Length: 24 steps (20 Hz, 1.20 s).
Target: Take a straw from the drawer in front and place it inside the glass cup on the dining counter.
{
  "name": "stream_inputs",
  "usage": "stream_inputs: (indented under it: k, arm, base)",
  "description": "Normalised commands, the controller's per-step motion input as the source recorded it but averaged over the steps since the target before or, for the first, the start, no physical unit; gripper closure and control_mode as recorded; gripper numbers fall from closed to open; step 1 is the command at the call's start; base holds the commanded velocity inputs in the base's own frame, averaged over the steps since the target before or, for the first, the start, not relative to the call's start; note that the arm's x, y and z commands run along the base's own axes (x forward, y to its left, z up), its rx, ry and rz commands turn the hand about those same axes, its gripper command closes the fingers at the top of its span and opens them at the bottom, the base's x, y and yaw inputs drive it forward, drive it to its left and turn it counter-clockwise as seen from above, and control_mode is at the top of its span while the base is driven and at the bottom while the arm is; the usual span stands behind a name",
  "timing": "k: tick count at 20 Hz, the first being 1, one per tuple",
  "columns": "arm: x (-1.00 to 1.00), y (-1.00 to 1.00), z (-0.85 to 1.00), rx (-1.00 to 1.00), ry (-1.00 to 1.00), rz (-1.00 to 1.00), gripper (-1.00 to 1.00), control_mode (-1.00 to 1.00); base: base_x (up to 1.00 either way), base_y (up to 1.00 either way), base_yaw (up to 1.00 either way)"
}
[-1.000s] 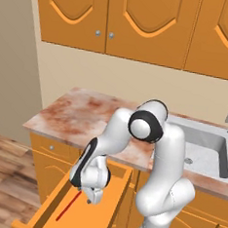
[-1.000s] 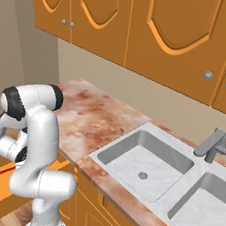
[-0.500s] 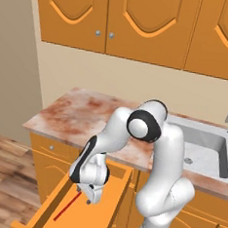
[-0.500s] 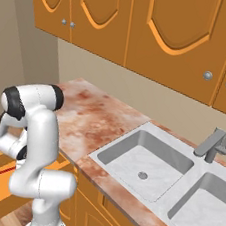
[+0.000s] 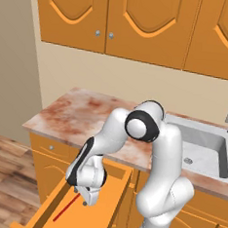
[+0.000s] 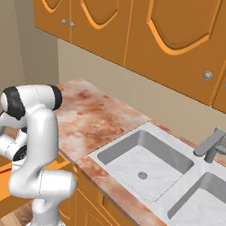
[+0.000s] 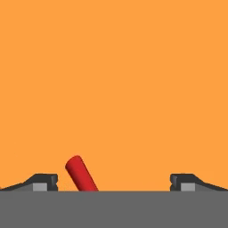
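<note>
The drawer [image 5: 110, 194] stood pulled out under the gripper [image 5: 85, 200], which hung low inside it with jaws spread wide. The straw [image 7: 81, 174] lay flat just below, nearer one fingertip [image 7: 42, 181] than the other. I thought a squeeze there might push it sideways and miss.

- The left base view looks forward and down from behind the arm, which rises at lower right; the open drawer [image 5: 109, 198] sits at the bottom centre, the marble counter [image 5: 76, 117] mid-frame.
- The right base view faces the same counter [image 6: 101, 121] from the other side, arm at lower left, the sink [image 6: 144, 159] at centre right.
- Both share the arm, counter, sink and drawer.
- The hand view sits very close above the drawer floor [image 7: 116, 80], looking straight at it.
</note>
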Motion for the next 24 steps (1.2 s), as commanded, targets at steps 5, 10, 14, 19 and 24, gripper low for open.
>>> stream_inputs:
  k: [5, 10, 14, 19, 24]
  arm:
    - [0.00, 0.01, -0.25, 0.00, 0.01, -0.05, -1.00, -1.00]
    - [0.00, 0.01, -0.33, 0.00, 0.07, -0.04, 1.00, -1.00]
    - [0.04, 0.04, -0.32, 0.00, 0.10, -0.03, 1.00, -1.00]
    - [0.00, 0.00, -0.34, 0.00, 0.10, -0.03, 1.00, -1.00]
    - [-0.06, 0.00, -0.42, 0.00, 0.10, -0.04, 1.00, -1.00]
  base:
    - [0.00, 0.00, 0.00]
    - [0.00, 0.00, 0.00]
    - [0.00, 0.00, 0.00]
    - [0.00, 0.00, 0.00]
    - [0.00, 0.00, 0.00]
